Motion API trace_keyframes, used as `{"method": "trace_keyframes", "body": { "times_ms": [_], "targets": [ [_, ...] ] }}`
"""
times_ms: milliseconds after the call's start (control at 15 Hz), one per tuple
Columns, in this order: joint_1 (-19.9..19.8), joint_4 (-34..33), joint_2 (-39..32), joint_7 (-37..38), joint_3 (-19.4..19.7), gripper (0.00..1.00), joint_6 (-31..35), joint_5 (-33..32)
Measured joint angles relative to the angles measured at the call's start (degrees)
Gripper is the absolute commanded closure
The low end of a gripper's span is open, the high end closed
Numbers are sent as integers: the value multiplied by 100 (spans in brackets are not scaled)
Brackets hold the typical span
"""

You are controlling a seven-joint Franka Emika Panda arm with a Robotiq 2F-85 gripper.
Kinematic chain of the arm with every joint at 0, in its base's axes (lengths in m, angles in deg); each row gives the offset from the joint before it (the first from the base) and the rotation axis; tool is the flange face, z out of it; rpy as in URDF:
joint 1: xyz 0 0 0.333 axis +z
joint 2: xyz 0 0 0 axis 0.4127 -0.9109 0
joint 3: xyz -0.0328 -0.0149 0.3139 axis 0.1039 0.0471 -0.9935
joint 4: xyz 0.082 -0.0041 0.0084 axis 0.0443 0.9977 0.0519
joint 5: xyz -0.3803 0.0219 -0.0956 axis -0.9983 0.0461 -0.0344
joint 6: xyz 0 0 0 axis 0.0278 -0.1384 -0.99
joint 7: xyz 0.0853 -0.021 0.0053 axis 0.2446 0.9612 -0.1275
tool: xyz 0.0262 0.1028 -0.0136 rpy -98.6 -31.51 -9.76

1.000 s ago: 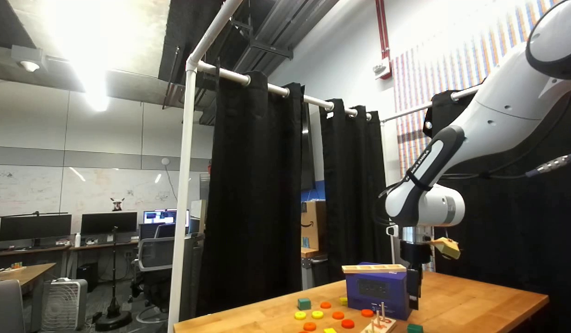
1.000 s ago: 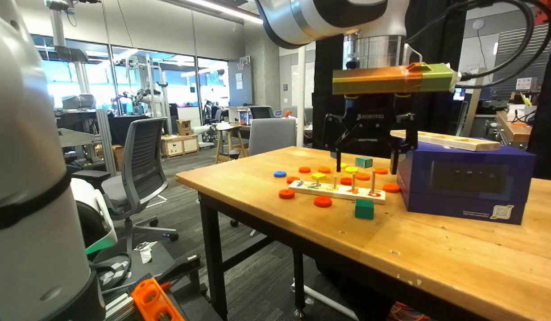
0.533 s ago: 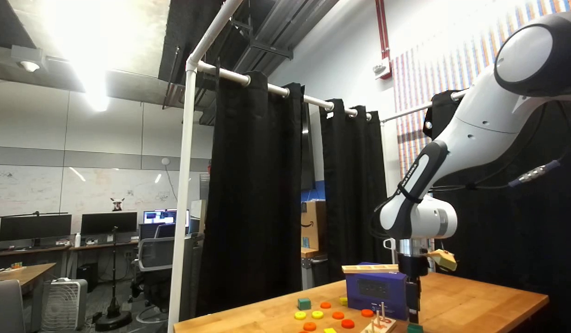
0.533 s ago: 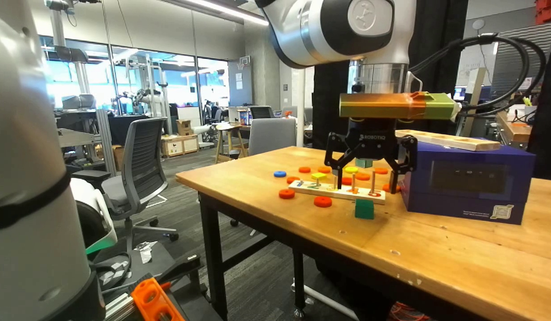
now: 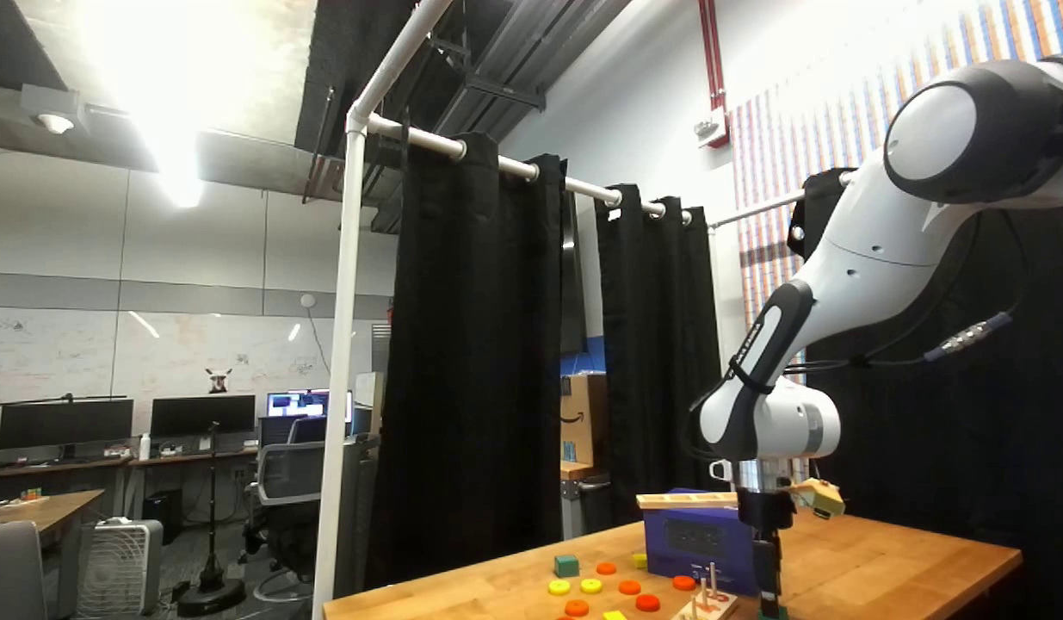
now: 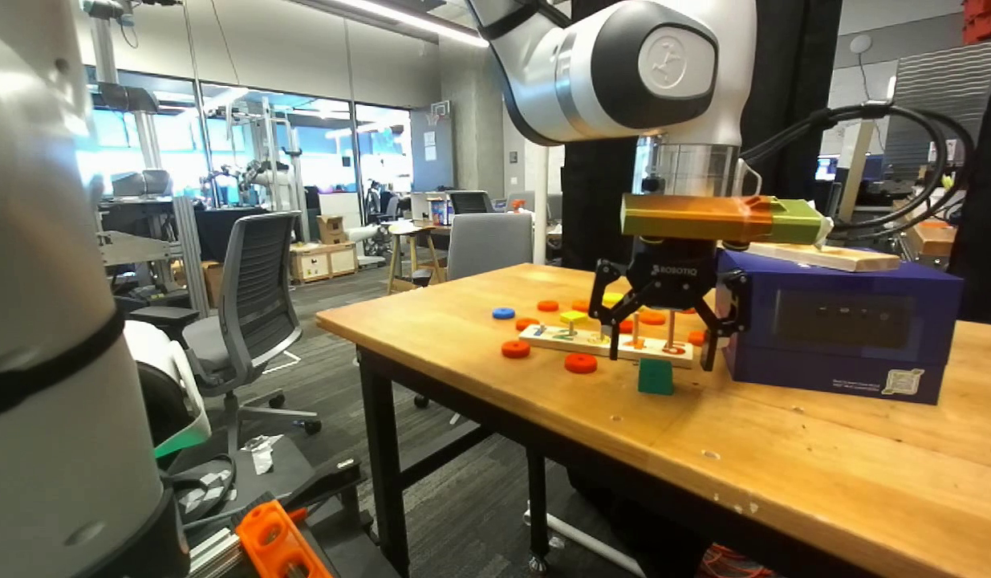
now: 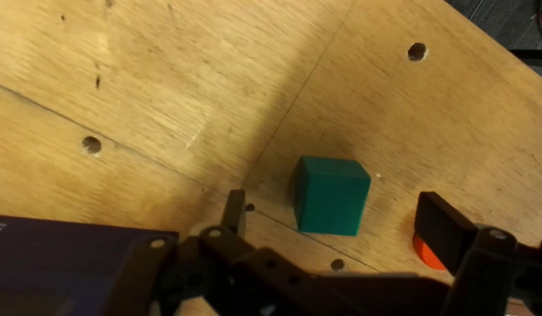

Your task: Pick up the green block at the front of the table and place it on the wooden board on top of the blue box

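A robot gripper (image 6: 661,363) hangs low over a wooden table (image 6: 824,449), its 2 fingers (image 7: 444,230) spread wide with nothing in their grasp. The green block (image 7: 334,197) rests on the table just below: in the wrist view it shows between the fingers, apart from both, and in an exterior view it sits near the fingertips. How far down beside the block the tips reach cannot be told. Just beside the gripper stands the blue box (image 6: 844,321), the board (image 6: 832,257) lying across its top, higher than the fingertips. Behind the gripper, as seen in an exterior view, runs a peg strip (image 6: 579,343), with orange discs (image 6: 515,349) scattered around it, along with a blue disc (image 6: 503,313) and a yellow block (image 6: 574,317). A 2nd green block (image 5: 566,566) sits well apart from the gripper, past some of the discs. Above the fingers, an orange-and-green housing (image 6: 704,218) is set crosswise under the white arm (image 6: 655,72), which arches overhead. Black curtains (image 5: 479,344) hang well beyond the gripper in an exterior view, with monitors (image 5: 202,415) farther off. An office chair (image 6: 250,289) stands well apart from the gripper.
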Motion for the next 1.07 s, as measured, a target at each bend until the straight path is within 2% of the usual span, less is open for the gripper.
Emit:
{"method": "trace_keyframes", "body": {
  "times_ms": [267,333,400,467,533,867,1067],
  "targets": [
    [-123,-48,-142,-38,-87,0,0,5],
    [-149,-60,-170,-47,-104,25,0,5],
    [-174,-68,-193,-59,-121,26,0,5],
    [-198,-73,-209,-75,-136,32,1,7],
    [-219,-76,-219,-90,-150,42,1,10],
    [-289,-94,-238,-150,-191,79,1,12],
    [-318,-128,-241,-179,-198,75,3,12]
  ]
}}
